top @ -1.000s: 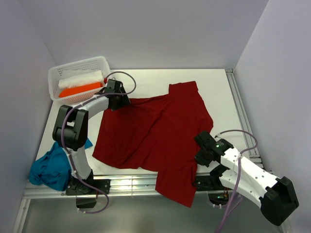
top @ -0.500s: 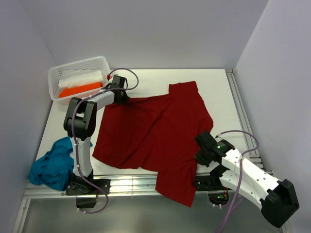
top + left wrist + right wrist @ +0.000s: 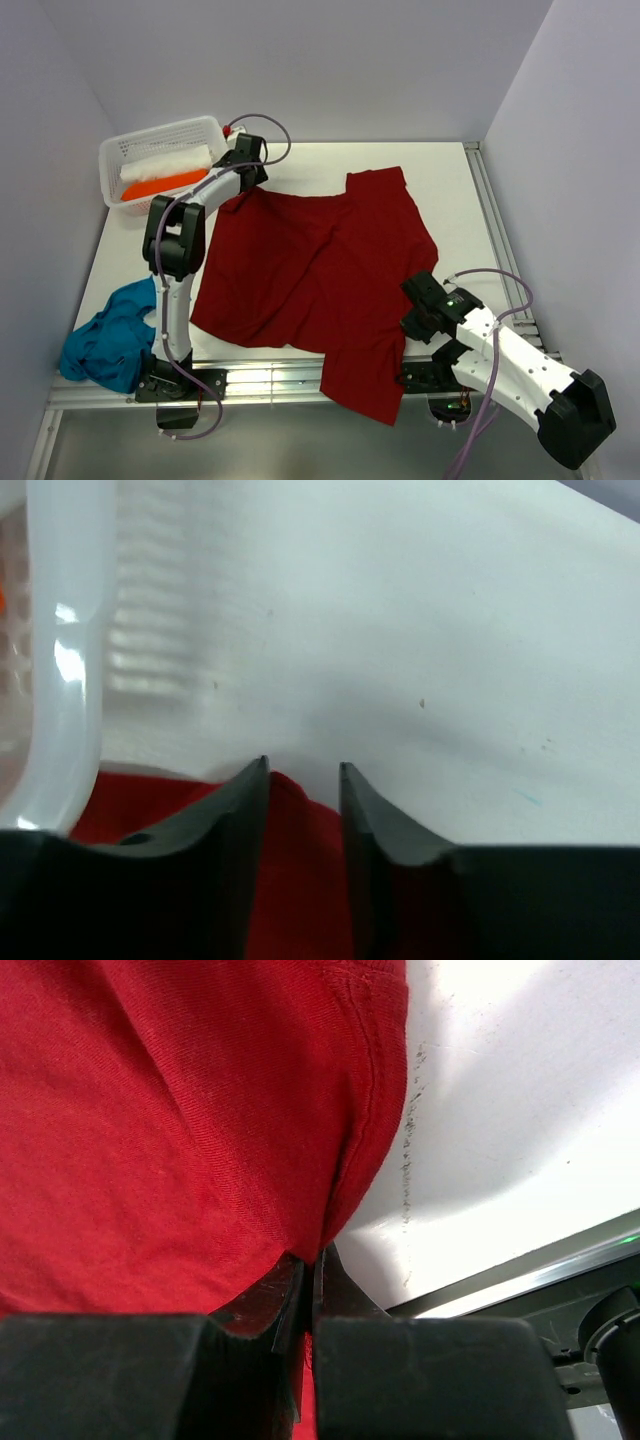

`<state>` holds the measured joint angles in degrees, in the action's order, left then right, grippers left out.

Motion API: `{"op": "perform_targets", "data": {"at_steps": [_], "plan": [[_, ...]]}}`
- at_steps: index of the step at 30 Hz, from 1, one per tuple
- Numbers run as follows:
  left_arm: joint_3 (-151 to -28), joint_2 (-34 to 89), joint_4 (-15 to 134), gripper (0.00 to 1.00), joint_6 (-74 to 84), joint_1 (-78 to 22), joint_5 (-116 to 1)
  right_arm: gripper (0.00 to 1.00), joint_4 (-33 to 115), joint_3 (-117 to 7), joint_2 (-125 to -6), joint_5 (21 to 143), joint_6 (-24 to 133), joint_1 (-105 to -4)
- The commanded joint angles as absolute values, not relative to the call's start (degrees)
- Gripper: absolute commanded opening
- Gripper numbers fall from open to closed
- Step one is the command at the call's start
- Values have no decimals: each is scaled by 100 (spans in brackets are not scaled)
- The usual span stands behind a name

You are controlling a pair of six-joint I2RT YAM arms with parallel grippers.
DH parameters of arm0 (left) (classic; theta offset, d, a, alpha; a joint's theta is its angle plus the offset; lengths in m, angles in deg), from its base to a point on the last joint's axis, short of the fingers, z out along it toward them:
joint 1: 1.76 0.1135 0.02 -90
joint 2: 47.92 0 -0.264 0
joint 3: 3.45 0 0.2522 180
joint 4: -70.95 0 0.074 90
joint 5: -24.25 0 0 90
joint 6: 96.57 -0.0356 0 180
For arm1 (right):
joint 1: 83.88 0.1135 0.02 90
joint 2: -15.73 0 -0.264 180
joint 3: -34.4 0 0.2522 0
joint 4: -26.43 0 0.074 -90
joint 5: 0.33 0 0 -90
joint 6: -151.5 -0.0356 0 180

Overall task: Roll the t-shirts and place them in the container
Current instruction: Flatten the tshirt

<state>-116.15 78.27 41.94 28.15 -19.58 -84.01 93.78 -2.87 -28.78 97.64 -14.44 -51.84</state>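
Top external: dark red t-shirt (image 3: 320,260) runs far-to-near, right fingers (image 3: 262,1300) pinching it.

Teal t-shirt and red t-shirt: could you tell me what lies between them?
The left arm's lower link stands between teal t-shirt and red t-shirt, seen in the top view.

Four t-shirts (image 3: 320,260) (image 3: 105,340) (image 3: 165,185) (image 3: 165,163), one basket (image 3: 150,137), two claws (image 3: 303,770) (image 3: 308,1258)
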Motion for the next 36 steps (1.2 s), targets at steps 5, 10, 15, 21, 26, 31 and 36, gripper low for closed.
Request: {"op": "perform_targets", "data": {"at_steps": [5,10,15,21,26,31,36], "plan": [[-12705,8444,4251,61,2015,-1951,-8974,0,9363,-422,-2944,9986,-1374,-5153],[-12971,8349,4066,62,1848,-1951,-8948,1,9416,-748,-3146,10153,-1163,-5153],[-11970,7217,4216,63,1935,-1977,-8553,30,9443,-1222,-3576,10364,-917,-5153],[-10828,6310,4067,63,1813,-2223,-8350,53,9258,-1679,-3955,10531,-583,-5171],[-9993,5827,3750,62,1909,-2373,-8316,60,8943,-2207,-4061,10707,163,-5302],[-8843,4738,3759,63,2313,-2373,-8192,67,8792,-2462,-3912,10663,701,-5417],[-8165,3515,3267,70,2787,-2373,-8682,78,9257,-2717,-3850,11005,946,-5443]]}}
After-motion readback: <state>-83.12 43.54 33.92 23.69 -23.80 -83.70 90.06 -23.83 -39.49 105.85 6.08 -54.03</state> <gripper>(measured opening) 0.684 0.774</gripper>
